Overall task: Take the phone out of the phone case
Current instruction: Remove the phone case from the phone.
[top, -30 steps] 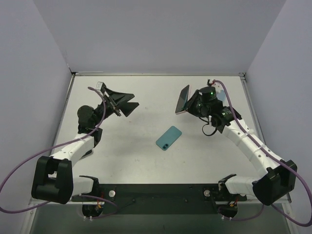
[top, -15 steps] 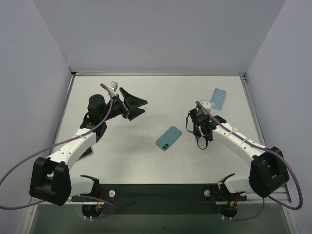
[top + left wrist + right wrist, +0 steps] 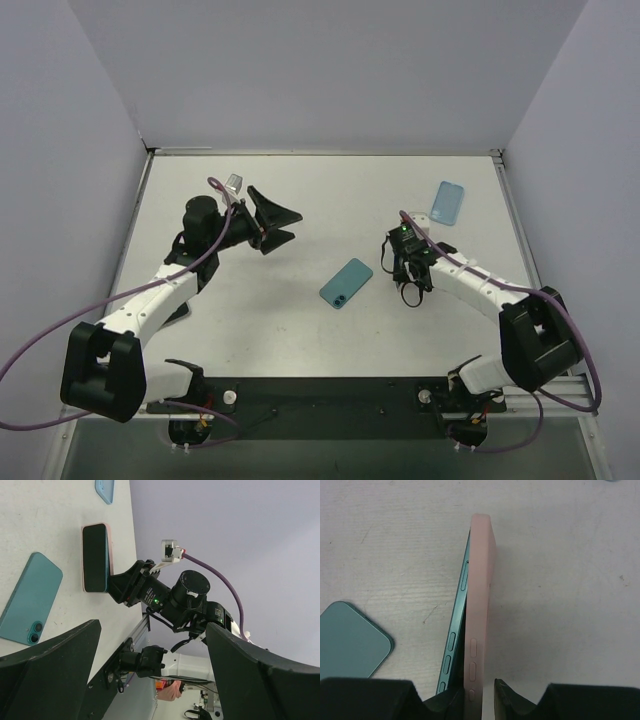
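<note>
A phone in a pink case (image 3: 480, 600) stands on its long edge on the table. The teal phone's side (image 3: 454, 640) has come away from the case along one edge. My right gripper (image 3: 477, 692) is opening around the case's lower end, low over the table (image 3: 408, 270). In the left wrist view the cased phone (image 3: 95, 557) shows its black screen. My left gripper (image 3: 277, 222) is open and empty, held above the table at the left, pointing toward the right arm.
A bare teal phone (image 3: 346, 283) lies camera side up mid-table, just left of my right gripper, and shows in the right wrist view (image 3: 350, 645). A light blue case (image 3: 448, 202) lies at the back right.
My right gripper has brought the pink-cased phone down from the back right to the table beside the teal phone. My left gripper has shifted a little right.
</note>
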Tool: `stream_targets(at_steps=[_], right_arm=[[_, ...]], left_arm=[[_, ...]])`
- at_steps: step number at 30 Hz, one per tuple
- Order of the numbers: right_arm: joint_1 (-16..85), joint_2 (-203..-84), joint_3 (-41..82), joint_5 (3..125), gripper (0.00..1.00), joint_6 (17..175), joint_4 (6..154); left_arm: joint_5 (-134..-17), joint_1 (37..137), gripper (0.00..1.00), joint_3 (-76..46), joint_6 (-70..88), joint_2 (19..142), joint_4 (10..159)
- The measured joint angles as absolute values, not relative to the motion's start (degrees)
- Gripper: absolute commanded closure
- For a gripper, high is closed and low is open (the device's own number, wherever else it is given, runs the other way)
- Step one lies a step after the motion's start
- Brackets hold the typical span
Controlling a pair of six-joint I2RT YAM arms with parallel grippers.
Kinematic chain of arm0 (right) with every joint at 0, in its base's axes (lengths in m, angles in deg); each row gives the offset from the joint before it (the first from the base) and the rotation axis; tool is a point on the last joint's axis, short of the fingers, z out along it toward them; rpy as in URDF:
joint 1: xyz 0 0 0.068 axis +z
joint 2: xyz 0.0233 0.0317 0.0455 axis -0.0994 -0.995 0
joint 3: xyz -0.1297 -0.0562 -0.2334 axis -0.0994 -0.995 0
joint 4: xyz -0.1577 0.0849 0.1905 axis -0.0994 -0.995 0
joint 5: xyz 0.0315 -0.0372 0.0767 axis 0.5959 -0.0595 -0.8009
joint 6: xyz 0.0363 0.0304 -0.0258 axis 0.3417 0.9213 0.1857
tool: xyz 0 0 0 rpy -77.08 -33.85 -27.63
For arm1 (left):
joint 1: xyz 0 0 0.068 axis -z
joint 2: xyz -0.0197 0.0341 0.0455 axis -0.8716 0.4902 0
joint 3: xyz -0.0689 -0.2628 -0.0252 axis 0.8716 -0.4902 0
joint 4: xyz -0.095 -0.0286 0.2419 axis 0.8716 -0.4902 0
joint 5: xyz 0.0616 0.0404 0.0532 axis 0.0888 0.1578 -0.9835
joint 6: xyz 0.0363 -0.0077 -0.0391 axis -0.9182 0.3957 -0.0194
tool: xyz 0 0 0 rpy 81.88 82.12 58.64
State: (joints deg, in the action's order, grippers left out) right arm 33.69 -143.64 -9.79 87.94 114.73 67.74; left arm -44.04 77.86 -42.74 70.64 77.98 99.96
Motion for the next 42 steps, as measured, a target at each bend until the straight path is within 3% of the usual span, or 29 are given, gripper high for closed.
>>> stream_targets(at_steps=[11, 18, 26, 30, 42], right_arm=[[29.82, -146.79, -10.08, 83.90, 0.78, 115.91, 70.88], [27.97, -148.75, -8.55, 80.77, 0.86, 117.87, 70.25], [27.20, -152.53, -4.07, 79.38, 0.89, 119.93, 66.38], [26.94, -153.30, -3.10, 78.96, 1.00, 120.50, 65.40], [25.37, -151.31, -6.40, 74.63, 1.00, 120.93, 69.94]], left_arm=[[-45.07, 77.94, 0.03, -42.74, 69.16, 77.37, 97.78], [-45.55, 78.51, 0.02, -42.78, 69.18, 77.37, 97.84], [-45.60, 79.10, 0.03, -43.77, 69.18, 77.37, 97.95], [-45.60, 79.15, 0.03, -44.05, 69.24, 77.37, 98.67], [-45.57, 83.47, 0.03, -44.42, 67.63, 81.24, 99.00]])
